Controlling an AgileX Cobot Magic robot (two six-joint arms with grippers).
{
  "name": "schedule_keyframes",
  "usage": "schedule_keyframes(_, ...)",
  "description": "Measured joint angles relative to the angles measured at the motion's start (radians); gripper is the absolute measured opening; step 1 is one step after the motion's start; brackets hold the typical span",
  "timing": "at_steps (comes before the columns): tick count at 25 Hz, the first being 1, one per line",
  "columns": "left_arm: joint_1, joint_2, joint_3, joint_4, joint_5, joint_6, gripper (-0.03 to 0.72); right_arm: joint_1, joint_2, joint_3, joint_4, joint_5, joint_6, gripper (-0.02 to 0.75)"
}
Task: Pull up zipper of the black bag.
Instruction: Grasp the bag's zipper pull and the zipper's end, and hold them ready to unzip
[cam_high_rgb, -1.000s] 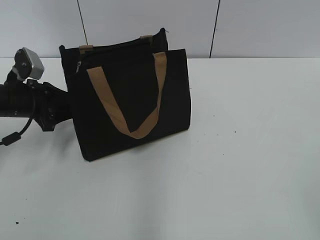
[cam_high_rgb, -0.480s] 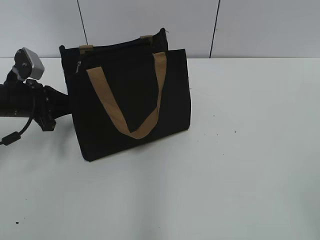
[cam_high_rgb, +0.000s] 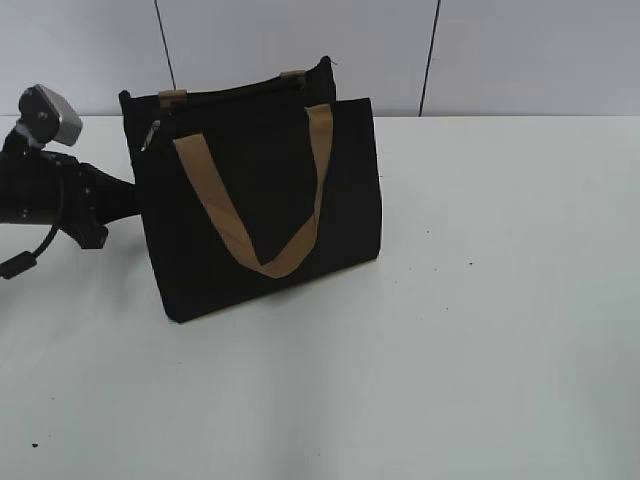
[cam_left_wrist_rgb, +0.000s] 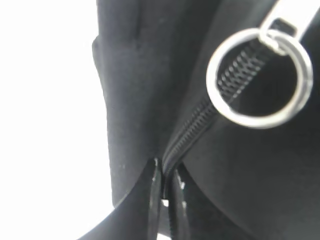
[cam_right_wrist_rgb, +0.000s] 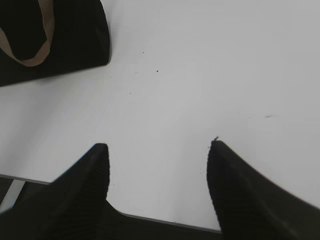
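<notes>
We see the left gripper (cam_left_wrist_rgb: 165, 192) with its jaws pinched nearly together on the black bag (cam_high_rgb: 260, 200) fabric at the lower end of the zip track. The zipper (cam_left_wrist_rgb: 260, 75), a metal pull with a silver ring, hangs farther up the track, apart from the fingertips. The right gripper (cam_right_wrist_rgb: 157, 172) has its jaws spread wide over bare white table (cam_high_rgb: 480, 330), well right of the bag, which stands upright at the far left.
</notes>
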Motion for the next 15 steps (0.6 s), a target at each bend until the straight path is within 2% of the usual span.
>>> schedule_keyframes(5,0.001,-0.062,0.0,0.008,-0.039,-0.08,0.017,0.0,0.266,-0.117,0.103,-0.001,-0.157,0.473)
schedule_keyframes(10,0.017,-0.106,0.0,0.094,-0.048,-0.202,0.017,0.0,0.574,-0.323,0.217,-0.001,-0.355,0.473)
schedule_keyframes(15,0.061,-0.143,0.0,0.179,-0.006,-0.285,0.017,0.003,0.878,-0.516,0.251,-0.001,-0.491,0.473)
